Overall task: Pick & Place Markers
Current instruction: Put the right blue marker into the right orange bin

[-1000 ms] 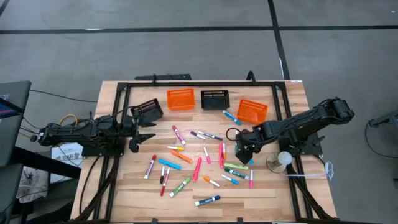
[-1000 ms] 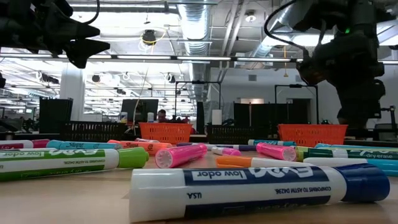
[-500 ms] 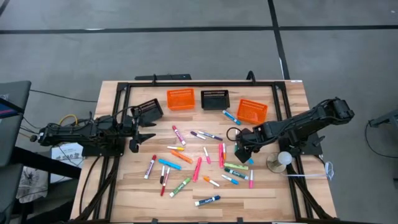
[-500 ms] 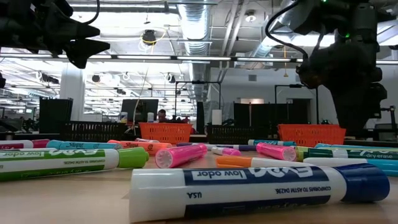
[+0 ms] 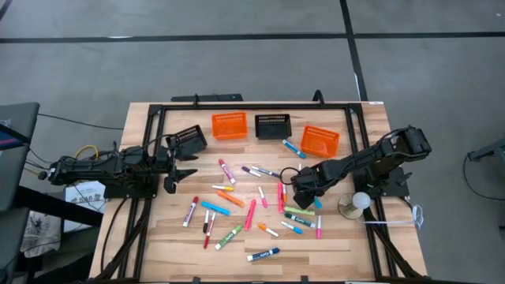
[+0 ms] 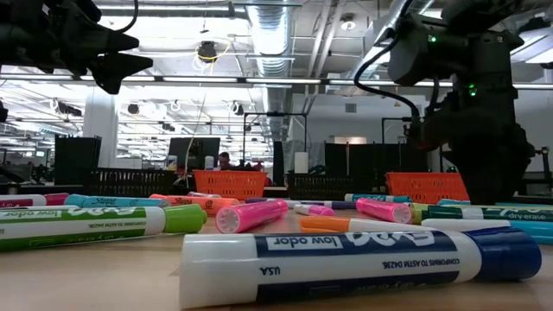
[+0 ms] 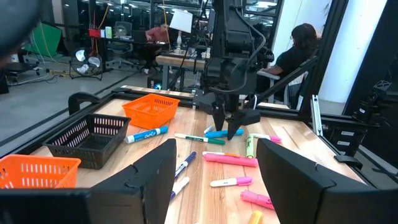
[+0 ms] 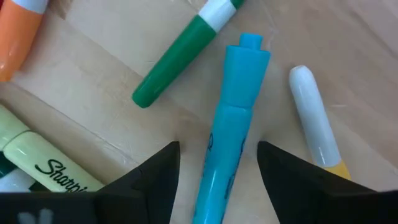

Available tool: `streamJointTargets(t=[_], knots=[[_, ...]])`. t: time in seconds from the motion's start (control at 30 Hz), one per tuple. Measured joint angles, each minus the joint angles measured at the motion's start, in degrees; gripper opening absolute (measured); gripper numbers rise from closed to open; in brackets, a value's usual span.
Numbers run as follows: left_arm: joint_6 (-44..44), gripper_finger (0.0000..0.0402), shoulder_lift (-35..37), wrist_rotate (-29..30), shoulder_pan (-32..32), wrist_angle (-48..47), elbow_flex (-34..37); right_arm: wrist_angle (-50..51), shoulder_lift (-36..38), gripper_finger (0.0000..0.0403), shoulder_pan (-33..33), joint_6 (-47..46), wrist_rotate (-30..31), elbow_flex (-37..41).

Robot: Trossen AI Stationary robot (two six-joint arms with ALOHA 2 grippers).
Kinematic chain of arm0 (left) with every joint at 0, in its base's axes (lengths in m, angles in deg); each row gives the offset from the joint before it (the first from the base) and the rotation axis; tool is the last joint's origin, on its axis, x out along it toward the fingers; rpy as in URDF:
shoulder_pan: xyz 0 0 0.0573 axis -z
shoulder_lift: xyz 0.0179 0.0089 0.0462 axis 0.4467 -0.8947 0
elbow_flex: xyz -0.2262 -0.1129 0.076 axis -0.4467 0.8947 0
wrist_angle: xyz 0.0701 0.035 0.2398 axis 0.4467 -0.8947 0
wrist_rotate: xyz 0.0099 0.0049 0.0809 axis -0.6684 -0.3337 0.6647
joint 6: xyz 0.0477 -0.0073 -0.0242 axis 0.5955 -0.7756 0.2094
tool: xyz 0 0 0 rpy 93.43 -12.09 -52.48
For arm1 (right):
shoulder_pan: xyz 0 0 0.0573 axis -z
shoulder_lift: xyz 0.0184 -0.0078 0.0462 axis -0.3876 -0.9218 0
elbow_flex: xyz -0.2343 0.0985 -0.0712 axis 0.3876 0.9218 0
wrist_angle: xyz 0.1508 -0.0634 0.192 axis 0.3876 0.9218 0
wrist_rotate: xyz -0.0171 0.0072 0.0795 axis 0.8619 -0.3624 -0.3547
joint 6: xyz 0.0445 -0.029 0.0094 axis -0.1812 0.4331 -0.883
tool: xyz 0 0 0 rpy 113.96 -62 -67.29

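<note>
Right claw (image 8: 217,163): open, fingers straddling light-blue marker (image 8: 227,134) lying on counter (image 5: 331,244). Left claw (image 5: 187,163): open, hovering near black basket (image 5: 186,139).

four baskets (image 5: 229,125), about twenty markers (image 5: 230,199)

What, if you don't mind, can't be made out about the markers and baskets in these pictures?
- Right wrist view: blue marker runs off the picture's edge between the right pincer fingers.
- High view: marker labels too small to read.
- Low view: orange baskets partly hidden behind markers; their contents are unseen.
</note>
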Motion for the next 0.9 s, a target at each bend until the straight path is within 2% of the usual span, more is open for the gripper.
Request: streamJointTargets(t=[0.2,0.63,0.9], knots=[[0.0,0.0222,0.0,0.0,0.0,0.2,0.0,-0.1,1.4,0.0182,0.0,-0.7,0.9,0.3],[0.0,0.0222,0.0,0.0,0.0,0.9,0.0,0.1,2.8,0.0072,0.1,-1.9,1.4,0.5],[0.0,0.0222,0.0,0.0,0.0,0.9,0.0,-0.5,2.8,0.0065,0.1,-1.9,-1.5,0.3]])
